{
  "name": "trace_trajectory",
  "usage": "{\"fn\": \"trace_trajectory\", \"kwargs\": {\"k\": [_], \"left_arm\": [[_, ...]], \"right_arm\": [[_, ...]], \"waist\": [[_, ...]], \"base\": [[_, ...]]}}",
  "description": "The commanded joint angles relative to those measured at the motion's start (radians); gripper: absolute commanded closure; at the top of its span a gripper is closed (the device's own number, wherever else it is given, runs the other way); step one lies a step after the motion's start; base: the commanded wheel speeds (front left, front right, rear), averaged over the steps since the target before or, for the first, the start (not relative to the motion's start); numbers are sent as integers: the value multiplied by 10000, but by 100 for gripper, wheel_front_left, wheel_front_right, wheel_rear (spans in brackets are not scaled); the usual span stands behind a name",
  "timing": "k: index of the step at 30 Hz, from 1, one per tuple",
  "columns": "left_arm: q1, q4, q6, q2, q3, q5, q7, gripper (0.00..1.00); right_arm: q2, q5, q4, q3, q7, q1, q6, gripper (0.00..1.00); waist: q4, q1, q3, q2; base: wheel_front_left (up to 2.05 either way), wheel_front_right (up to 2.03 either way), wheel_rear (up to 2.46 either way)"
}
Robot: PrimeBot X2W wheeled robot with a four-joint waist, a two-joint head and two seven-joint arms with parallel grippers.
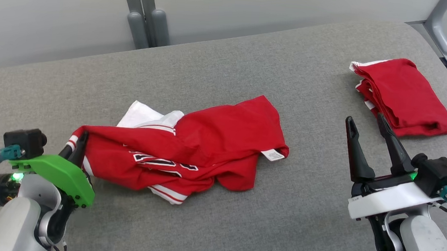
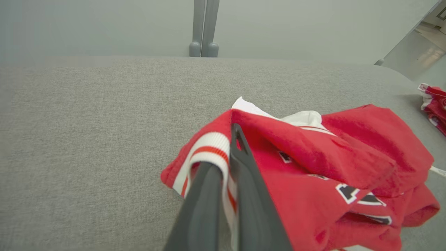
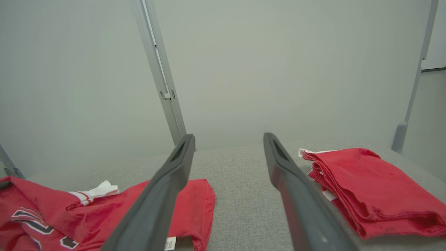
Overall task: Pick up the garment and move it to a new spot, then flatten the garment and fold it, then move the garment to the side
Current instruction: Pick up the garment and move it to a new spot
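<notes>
On the broad grey padded surface [image 1: 239,222], bare along its near and left stretches and backed by a pale wall [image 1: 57,8], the crumpled red garment [image 1: 214,140] lies centre-left, its striped edge pinched in the left gripper [image 1: 82,140], while the right gripper [image 1: 365,118] hovers with fingers spread beside a folded red pile [image 1: 405,96].

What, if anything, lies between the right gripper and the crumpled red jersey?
Nothing visible. Only bare grey cushion separates the open right gripper from the jersey. The folded red garment lies on the gripper's other side, off that path. The left gripper is shut on the jersey's striped trim.
</notes>
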Motion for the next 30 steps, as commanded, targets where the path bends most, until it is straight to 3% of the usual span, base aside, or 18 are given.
{"fn": "trace_trajectory", "kwargs": {"k": [1,2,6,9,16,23,27,30], "left_arm": [[113,213,-16,-106,6,157,-265,15],[99,348,-77,-124,-40,243,-433,0],[25,491,-277,-234,-233,507,-1193,0],[150,177,-176,-93,-336,902,-1677,0],[810,-1578,704,275,-200,1602,-2519,0],[2379,-3148,1856,-40,173,2083,-3303,0],[3205,-3553,2122,-522,410,2252,-3497,0],[3552,-3723,2002,-937,412,2637,-3515,0]], "right_arm": [[-41,74,31,43,-25,109,1,0],[-48,78,52,74,-26,113,1,0],[-77,48,116,114,-26,184,1,0],[-89,37,156,86,-25,261,1,0],[-81,-4,141,-74,-26,589,1,0],[4,66,233,-104,-25,1096,1,0],[34,62,242,-101,-25,1295,1,0],[65,50,260,-85,-26,1364,1,0]], "waist": [[140,0,-37,-1],[192,0,-52,-1],[421,0,-178,-1],[587,0,-339,-1],[954,0,-709,-1],[1179,0,-932,-1],[1237,0,-941,-1],[1254,0,-925,-1]], "base": [[0,0,0],[0,0,0],[0,0,0],[0,0,0],[0,0,0],[0,0,0],[0,0,0],[0,0,0]]}}
